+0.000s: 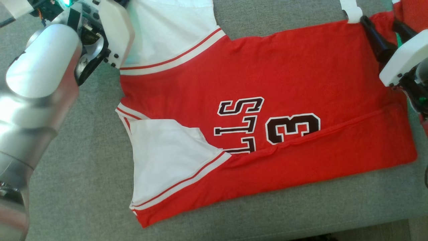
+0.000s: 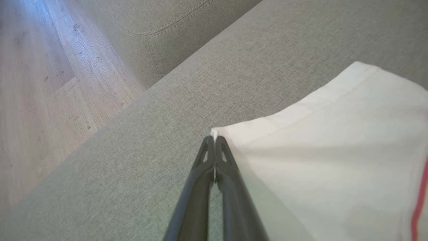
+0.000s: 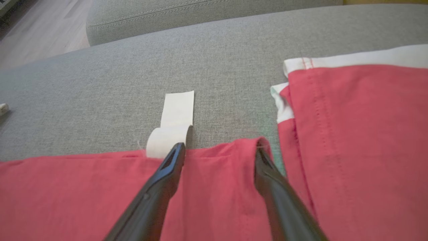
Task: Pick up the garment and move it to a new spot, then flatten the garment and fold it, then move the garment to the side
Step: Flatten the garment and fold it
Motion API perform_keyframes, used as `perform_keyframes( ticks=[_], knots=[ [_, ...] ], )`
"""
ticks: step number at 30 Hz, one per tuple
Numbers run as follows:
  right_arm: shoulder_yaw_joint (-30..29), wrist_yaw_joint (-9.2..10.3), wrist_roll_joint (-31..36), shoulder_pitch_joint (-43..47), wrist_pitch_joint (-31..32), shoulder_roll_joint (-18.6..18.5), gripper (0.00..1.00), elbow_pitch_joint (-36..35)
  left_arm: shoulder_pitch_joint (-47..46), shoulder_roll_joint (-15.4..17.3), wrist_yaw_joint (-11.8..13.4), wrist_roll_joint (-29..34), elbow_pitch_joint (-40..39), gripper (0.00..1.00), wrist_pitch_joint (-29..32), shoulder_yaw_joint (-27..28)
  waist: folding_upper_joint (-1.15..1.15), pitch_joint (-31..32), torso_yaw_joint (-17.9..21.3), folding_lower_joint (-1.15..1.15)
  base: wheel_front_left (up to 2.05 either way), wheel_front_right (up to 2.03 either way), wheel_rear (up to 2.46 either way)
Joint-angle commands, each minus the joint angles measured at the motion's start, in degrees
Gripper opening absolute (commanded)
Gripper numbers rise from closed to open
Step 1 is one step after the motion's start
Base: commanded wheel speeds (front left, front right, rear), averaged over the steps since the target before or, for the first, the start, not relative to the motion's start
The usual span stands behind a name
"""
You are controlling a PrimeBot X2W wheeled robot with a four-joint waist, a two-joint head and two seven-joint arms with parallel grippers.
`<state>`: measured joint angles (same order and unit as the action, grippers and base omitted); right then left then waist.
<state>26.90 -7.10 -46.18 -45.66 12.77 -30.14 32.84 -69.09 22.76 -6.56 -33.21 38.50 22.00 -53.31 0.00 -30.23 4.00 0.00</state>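
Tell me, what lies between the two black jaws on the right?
The red jersey, at its hem; the right gripper straddles it, per the right wrist view.

Red garment [image 1: 301, 67] — dark, white-edged letters "LLS", partly under a fold, numeral "3" beside them
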Motion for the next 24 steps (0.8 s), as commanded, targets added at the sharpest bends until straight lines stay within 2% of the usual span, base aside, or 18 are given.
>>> perform_keyframes(
  ticks=[1, 2, 3, 5, 6, 16, 24],
  knots=[
    [0.81, -0.39, -0.72, -0.76, -1.2, -1.73, 0.49, -0.72, -3.14, 2.12, 0.25, 0.6, -1.48, 0.0, -0.78, 1.83, 0.0, 0.08, 0.05, 0.0, 0.0, 0.0, 0.0],
    [1.17, -0.39, -1.0, -1.07, -1.69, -2.0, 0.38, -0.52, -3.17, 2.21, 0.29, 0.67, -1.52, 0.0, -1.0, 1.78, 0.0, 0.12, 0.06, 0.0, 0.0, 0.0, 0.0],
    [1.48, -0.39, -1.32, -1.41, -2.26, -2.22, 0.32, -0.35, -3.24, 2.34, 0.32, 0.84, -1.6, 0.0, -1.32, 1.7, 0.0, 0.16, 0.08, 0.0, 0.0, 0.0, 0.0],
    [2.05, -0.39, -1.89, -2.11, -3.32, -2.62, 0.07, -0.03, -3.39, 2.64, 0.42, 1.3, -1.66, 0.0, -2.1, 1.51, 0.0, 0.28, 0.14, 0.0, 0.0, 0.0, 0.0],
    [2.36, -0.39, -2.16, -2.44, -3.72, -2.83, 0.0, 0.14, -3.52, 2.84, 0.42, 1.61, -1.59, 0.0, -2.36, 1.32, 0.0, 0.34, 0.16, 0.0, 0.0, 0.0, 0.0],
    [4.49, -0.39, -5.38, -4.83, -6.85, -4.63, 0.0, 1.0, -5.1, 3.28, 0.55, 3.31, -0.85, 0.0, -7.66, 1.0, 0.0, 0.58, -0.22, 0.0, 0.0, 0.0, 0.0],
    [5.04, -0.39, -7.53, -6.59, -10.78, -6.13, 0.0, 2.24, -7.65, 3.46, 0.63, 5.39, 0.46, 0.0, -14.57, 0.83, 0.0, 1.94, -1.46, 0.0, 0.0, 0.0, 0.0]
  ],
)
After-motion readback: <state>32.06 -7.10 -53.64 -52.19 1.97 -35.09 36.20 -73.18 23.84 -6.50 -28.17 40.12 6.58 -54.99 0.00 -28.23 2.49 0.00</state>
